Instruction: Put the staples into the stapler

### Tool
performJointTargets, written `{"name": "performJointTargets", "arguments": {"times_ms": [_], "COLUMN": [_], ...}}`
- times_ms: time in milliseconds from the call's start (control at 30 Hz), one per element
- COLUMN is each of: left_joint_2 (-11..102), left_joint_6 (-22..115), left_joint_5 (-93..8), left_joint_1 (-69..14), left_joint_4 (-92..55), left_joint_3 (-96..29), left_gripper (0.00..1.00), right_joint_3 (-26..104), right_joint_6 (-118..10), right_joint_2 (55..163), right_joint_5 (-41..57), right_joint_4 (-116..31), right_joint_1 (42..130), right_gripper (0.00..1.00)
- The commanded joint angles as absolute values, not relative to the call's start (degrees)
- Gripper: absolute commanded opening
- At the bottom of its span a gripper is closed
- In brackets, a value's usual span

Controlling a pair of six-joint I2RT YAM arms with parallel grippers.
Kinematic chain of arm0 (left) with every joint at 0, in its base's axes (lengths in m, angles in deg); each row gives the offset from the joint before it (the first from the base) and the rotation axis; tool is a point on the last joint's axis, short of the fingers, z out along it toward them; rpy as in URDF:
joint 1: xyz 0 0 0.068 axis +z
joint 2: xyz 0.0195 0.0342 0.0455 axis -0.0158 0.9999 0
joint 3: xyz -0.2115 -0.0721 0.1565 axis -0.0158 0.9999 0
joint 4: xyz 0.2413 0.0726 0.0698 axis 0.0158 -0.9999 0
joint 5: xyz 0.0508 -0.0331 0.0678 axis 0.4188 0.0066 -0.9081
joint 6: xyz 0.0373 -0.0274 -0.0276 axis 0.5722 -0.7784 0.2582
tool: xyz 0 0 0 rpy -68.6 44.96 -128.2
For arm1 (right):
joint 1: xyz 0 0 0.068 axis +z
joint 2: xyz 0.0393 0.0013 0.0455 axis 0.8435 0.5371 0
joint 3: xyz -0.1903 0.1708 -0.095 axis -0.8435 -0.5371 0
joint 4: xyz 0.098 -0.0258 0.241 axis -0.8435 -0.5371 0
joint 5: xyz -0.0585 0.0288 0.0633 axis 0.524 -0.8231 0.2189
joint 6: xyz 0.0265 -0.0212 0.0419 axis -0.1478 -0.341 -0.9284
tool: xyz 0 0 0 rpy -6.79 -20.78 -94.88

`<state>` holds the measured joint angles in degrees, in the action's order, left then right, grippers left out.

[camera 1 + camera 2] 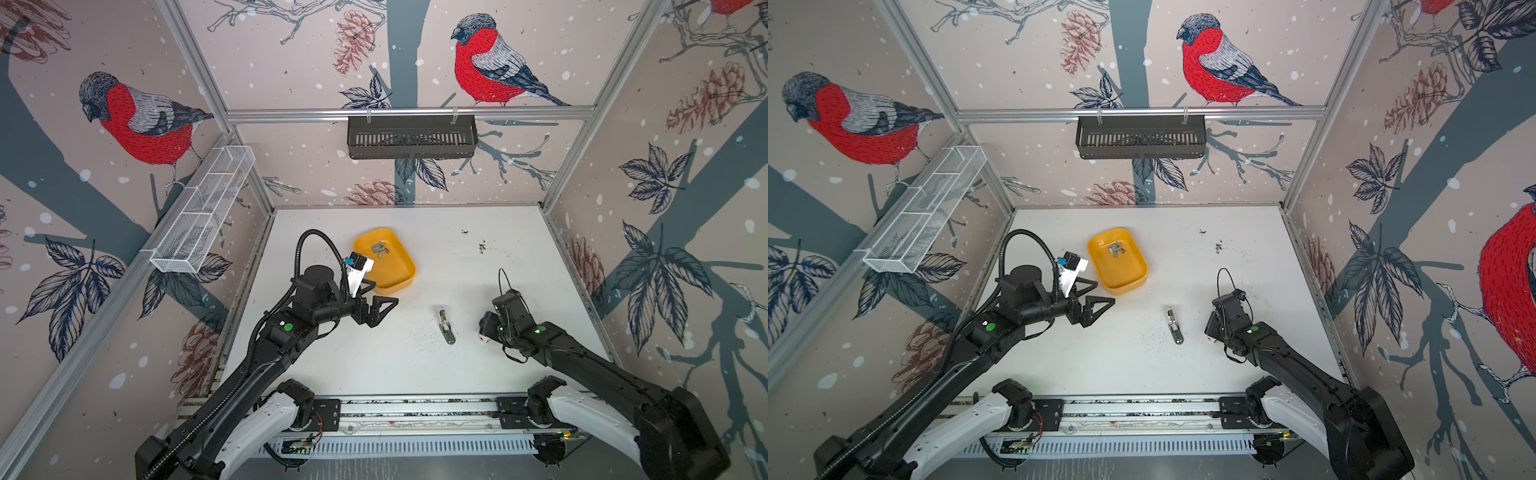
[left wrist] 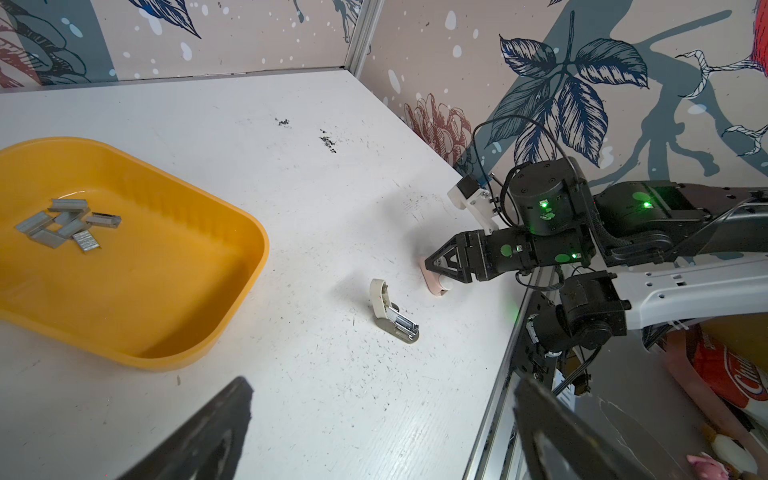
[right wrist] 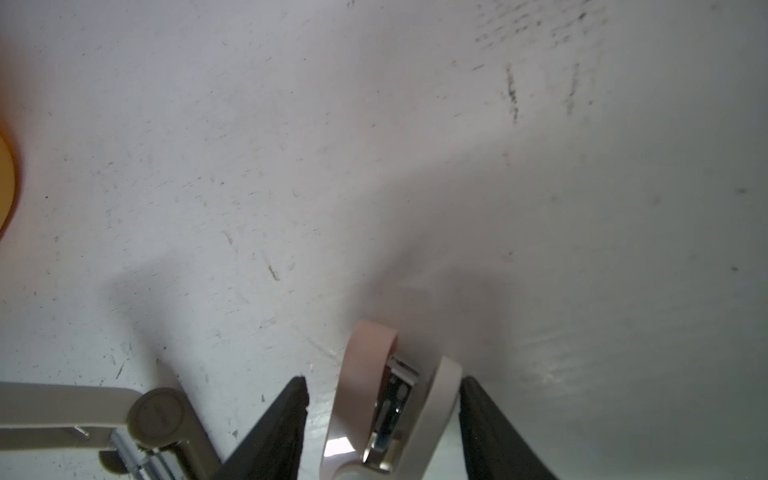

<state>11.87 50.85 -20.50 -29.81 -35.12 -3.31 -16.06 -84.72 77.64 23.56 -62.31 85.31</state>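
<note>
A: Both top views?

B: Staples (image 1: 380,248) (image 1: 1115,248) heaped in yellow tray (image 1: 405,286), centre frame. Left gripper (image 1: 385,292) just beside tray's lower rim, jaws spread wide, empty. Open stapler (image 1: 446,326) flat on table (image 1: 415,365), right of centre. Right gripper (image 1: 484,332) further right, jaws hidden.

A: Left wrist?

B: Staples at far left, in tray. Right gripper at pink stapler (image 2: 436,284), right of centre.

A: Right wrist?

B: Jaws parted astride pink stapler, bottom centre; gap visible on one side, no firm clamp.

Right wrist view's edge cuts off the pink stapler (image 3: 353,395)
</note>
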Motion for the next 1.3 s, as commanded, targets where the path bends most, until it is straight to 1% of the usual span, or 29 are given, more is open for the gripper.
{"name": "performJointTargets", "arguments": {"times_ms": [0,233,367,567,800,900,1000,1133,1267], "left_joint_2": [11.6,11.7,11.6,11.5,11.3,11.4,11.3,11.4,11.4], "left_joint_6": [50.7,50.7,50.7,50.8,50.8,50.7,50.7,50.7,50.7], "left_joint_5": [-20.0,-19.9,-19.9,-20.0,-20.0,-20.1,-20.1,-20.0,-19.6], "left_joint_1": [-29.7,-29.7,-29.7,-29.7,-29.7,-29.7,-29.6,-29.6,-29.6], "left_joint_4": [-33.8,-33.8,-33.8,-33.9,-33.9,-33.9,-33.8,-33.9,-33.8], "left_joint_3": [-3.3,-3.3,-3.3,-3.3,-3.2,-3.3,-3.3,-3.3,-3.4], "left_gripper": [0.98,0.98,0.98,0.98,0.98,0.98,0.98,0.98,0.98], "right_joint_3": [-16.4,-16.4,-15.1,-11.2,-7.1,-6.4,-6.9,-8.8,-11.8], "right_joint_6": [-86.1,-87.1,-86.8,-85.8,-83.9,-82.8,-83.1,-84.3,-82.2], "right_joint_2": [78.2,80.5,83.5,89.5,95.7,94.8,91.4,85.9,82.4], "right_joint_5": [22.3,23.0,23.2,23.6,24.2,25.4,26.5,28.0,21.8], "right_joint_4": [-59.2,-54.1,-50.9,-46.4,-43.6,-45.7,-50.3,-59.0,-60.7], "right_joint_1": [86.1,86.4,86.4,86.4,86.3,86.3,85.7,85.6,85.8], "right_gripper": [0.55,0.46,0.44,0.41,0.41,0.41,0.42,0.46,0.53]}}
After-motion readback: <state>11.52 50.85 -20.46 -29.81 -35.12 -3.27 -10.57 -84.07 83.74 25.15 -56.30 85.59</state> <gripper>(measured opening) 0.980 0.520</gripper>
